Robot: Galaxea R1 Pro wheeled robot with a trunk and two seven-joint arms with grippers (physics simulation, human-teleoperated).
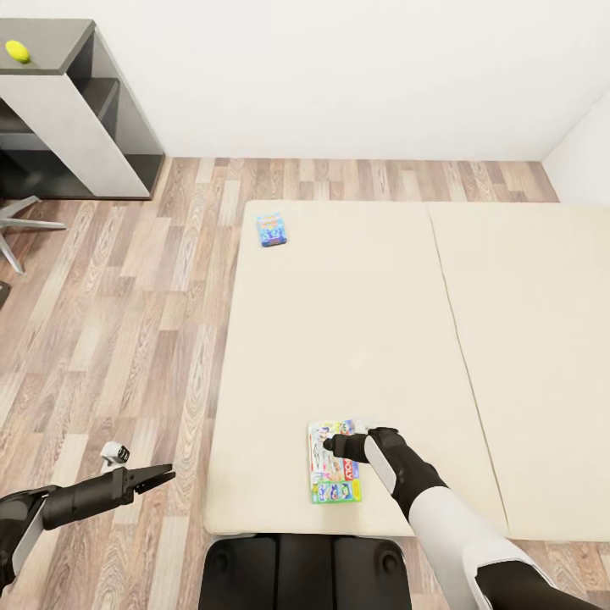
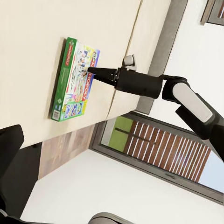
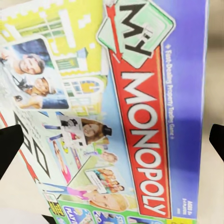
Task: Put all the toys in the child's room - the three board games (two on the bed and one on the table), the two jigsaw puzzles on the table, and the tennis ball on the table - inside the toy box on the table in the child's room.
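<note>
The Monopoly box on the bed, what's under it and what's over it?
The Monopoly box lies flat on the beige bed. The right gripper is over its far end. Whatever lies between box and mattress is covered.

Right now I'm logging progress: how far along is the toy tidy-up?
Nothing looks put away yet. In hand: the right end effector hovers over the Monopoly box on the bed, not visibly gripping. Left to do: the small blue game on the bed and the tennis ball on the cabinet.
</note>
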